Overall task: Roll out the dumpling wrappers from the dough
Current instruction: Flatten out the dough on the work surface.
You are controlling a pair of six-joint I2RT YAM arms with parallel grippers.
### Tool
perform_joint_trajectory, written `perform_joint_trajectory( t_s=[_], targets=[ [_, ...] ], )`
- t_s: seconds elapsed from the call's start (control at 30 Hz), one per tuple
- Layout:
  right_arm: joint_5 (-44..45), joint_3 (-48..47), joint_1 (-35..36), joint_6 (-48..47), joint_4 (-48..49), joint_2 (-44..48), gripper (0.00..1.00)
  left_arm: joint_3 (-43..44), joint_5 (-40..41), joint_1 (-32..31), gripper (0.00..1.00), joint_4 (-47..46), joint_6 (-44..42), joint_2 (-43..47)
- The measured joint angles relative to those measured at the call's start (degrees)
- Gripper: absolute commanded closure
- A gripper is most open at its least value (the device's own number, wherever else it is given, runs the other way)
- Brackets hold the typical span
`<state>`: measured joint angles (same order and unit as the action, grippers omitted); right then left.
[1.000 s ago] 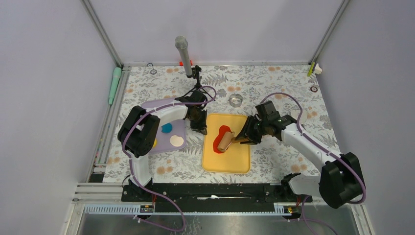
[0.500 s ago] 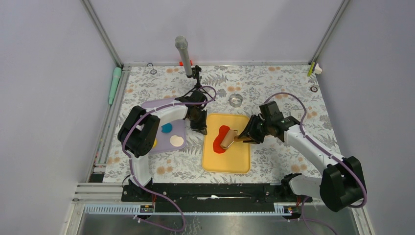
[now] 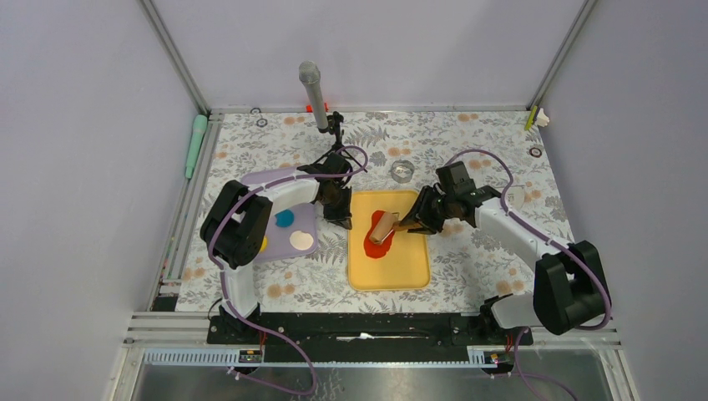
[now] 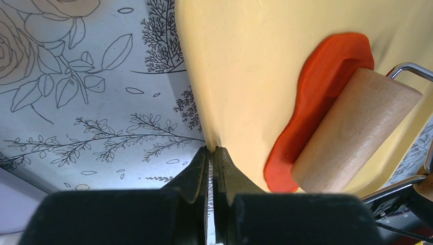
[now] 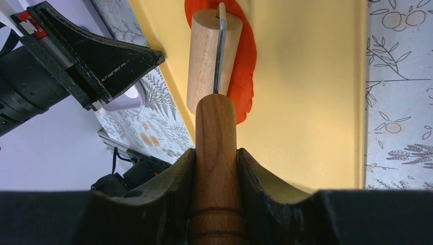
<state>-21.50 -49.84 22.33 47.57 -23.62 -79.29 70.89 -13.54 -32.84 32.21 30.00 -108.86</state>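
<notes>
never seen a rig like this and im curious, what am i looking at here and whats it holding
Two robot arms are bolted at the near edge of a floral table. The wide picture comes from a fixed camera above; the close-ups from cameras on each wrist. The right gripper clamps the handle of a wooden roller, whose drum sits on a flat patch of red clay on a yellow rectangular tray. The left gripper is shut at the tray's edge, probably steadying it. Beside it, a purple board carries a blue disc and a cream disc.

The flowery table point(image 3: 493, 134) holds a yellow tray point(image 3: 401, 269), a purple board point(image 3: 307, 219) at its nine o'clock, a shiny cup point(image 3: 402, 171) at twelve.
</notes>
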Motion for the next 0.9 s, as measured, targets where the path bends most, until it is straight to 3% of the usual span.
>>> perform_joint_trajectory(
  t_s=[0.37,0.9],
  targets=[
    [3.19,2.14,0.04,-1.42,-0.94,4.17,1.00,0.00,-0.24,-0.44,1.00,-0.70,0.02,-0.07],
    [4.11,-2.89,2.32,1.03,2.91,-3.23,1.00,0.02,0.55,0.04,1.00,-0.15,0.02,0.00]
  ],
)
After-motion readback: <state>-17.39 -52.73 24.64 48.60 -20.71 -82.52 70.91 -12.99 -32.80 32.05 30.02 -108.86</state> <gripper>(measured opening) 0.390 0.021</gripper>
